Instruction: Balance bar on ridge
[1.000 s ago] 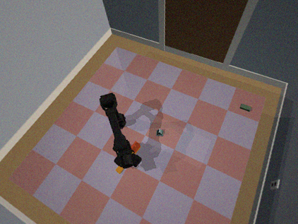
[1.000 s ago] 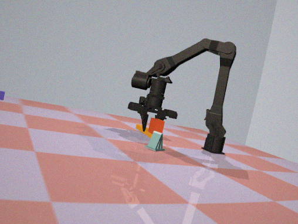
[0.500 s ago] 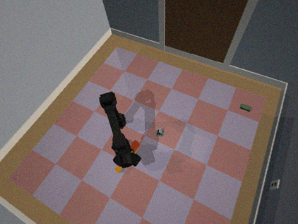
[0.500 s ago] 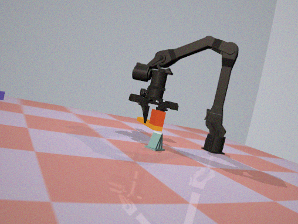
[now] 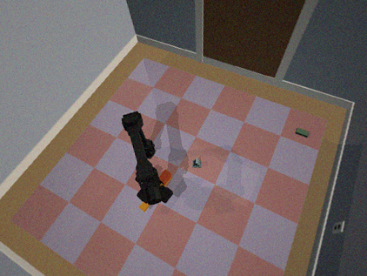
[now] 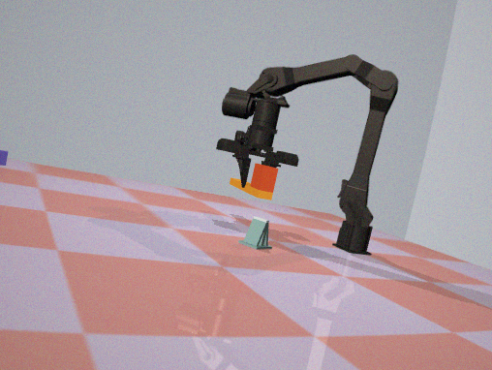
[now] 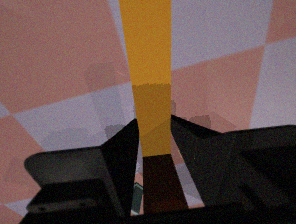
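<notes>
At the centre of the side view, the jaws, part-open, pinch the stiff-looking orange bar (image 5: 144, 207) (image 6: 261, 194) (image 7: 150, 65), best held near its probably heavier red block (image 5: 165, 177) (image 6: 264, 178)

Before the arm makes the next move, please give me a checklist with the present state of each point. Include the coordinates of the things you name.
1. Fingers (image 6: 257, 175) closed on the orange bar (image 5: 144, 206) (image 6: 261, 193) (image 7: 150, 45): ok.
2. Bar lifted off the floor: ok.
3. Red block (image 5: 165, 177) (image 6: 264, 177) at one end of the bar: ok.
4. Pale green ridge (image 5: 196, 162) (image 6: 257, 232) standing upright: ok.
5. Bar over the ridge: not ok, it is off to one side.
6. Balance point between the fingers: cannot tell.
</notes>
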`<state>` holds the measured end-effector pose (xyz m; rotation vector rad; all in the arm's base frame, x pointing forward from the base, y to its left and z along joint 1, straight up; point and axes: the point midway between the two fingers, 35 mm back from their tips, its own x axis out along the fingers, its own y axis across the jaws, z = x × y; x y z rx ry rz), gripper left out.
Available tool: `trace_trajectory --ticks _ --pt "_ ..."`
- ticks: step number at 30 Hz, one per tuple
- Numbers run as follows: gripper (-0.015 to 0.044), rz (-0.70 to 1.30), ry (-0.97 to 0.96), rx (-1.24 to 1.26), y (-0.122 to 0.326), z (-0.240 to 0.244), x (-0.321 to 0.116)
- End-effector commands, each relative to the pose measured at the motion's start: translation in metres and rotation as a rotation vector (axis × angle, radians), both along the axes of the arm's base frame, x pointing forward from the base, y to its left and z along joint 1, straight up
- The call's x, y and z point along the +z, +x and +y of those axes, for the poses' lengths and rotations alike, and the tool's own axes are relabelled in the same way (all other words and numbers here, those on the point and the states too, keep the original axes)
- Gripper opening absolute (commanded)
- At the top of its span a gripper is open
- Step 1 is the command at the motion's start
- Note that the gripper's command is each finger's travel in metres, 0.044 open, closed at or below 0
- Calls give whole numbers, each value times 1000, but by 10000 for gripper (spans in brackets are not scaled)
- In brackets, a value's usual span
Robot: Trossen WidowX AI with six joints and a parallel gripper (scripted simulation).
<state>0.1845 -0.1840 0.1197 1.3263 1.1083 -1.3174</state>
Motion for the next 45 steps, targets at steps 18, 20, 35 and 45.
trace_trajectory --ticks 18,20,35,45 --pt "0 -7 -3 -137 20 23 29" --pt "0 -8 -1 -167 25 29 29" --pt "0 -13 9 -404 58 76 29" --pt "0 -15 16 -559 72 112 30"
